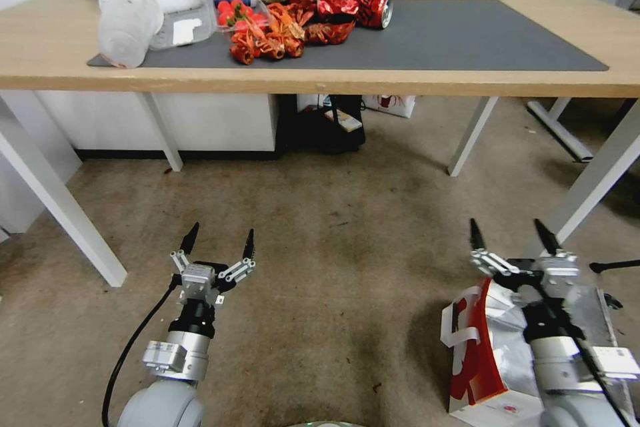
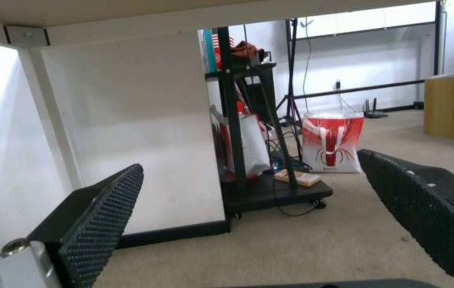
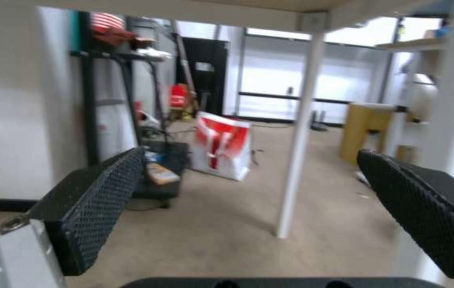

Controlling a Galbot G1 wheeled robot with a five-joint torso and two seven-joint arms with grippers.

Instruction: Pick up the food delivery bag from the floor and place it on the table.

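Under the right arm, close to the robot's base, the food delivery bag (image 1: 490, 353) stands on the floor (image 1: 320, 267), with its red-and-white side toward the middle and the silver foil lining open at the top. A white strap handle (image 1: 460, 323) hangs at its left upper edge. The right gripper (image 1: 513, 235) is spread wide with nothing between its fingers; it points forward, and its tips are already beyond the front rim of the bag, so the wrist camera looks under the table and not at the bag. The left gripper (image 1: 221, 237) is also spread and empty, low over bare carpet, well apart from the bag.

I judge that the step in hand is the reach for the bag, and the grasp is not yet made. To do it well, the right arm should probably draw back and tip downward, so that the 2 fingers come over the strap or the foil rim and not past it. The strap looks thin and loose, so closing on it needs good centring; the rim is floppy and may fold. A lift straight up is wise, because the table (image 1: 47, 47) edge is near in front, and its left part is crowded with cups, bowls, red crayfish, tomatoes and a red can. The dark grey mat (image 1: 493, 33) is bare on the right, a good place for the bag.
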